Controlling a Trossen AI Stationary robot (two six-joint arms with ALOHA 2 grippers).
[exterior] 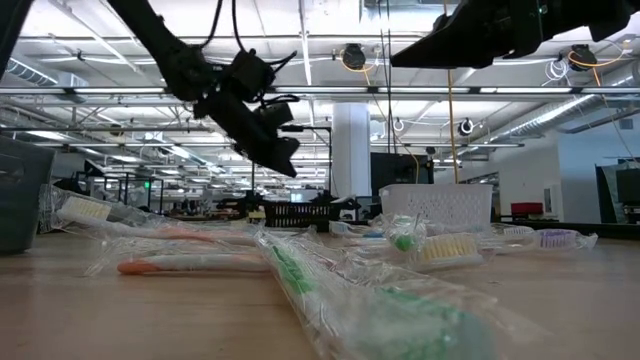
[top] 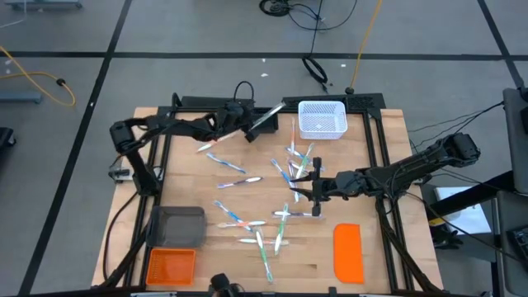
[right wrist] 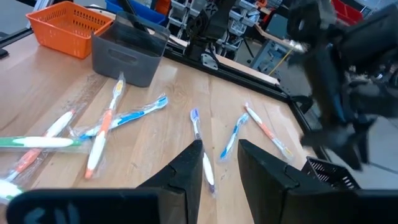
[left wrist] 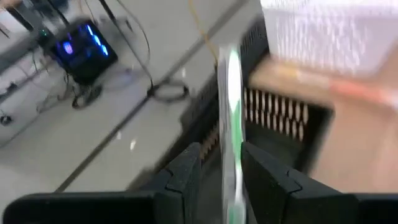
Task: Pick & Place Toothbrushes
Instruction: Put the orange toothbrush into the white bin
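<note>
Wrapped toothbrushes strewn over the tabletop (top: 388, 256), one lifted off it.

The toothbrushes (top: 247, 223) are thin white-handled sticks with blue, green, pink, orange or purple accents, each sealed in a clear crinkled wrapper, lying flat at mixed angles. One cluster lies just beside the white basket (top: 321, 118) on its near side; a few blue ones lie apart near the middle; another cluster, several crossing each other, spreads toward the front edge between the grey bin (top: 178, 225) and the orange lid (top: 347, 252). A green-accented toothbrush (left wrist: 231, 124) is off the surface, leaning in the black basket below the part-open left gripper (left wrist: 221, 171), close to the white basket's corner.
</note>
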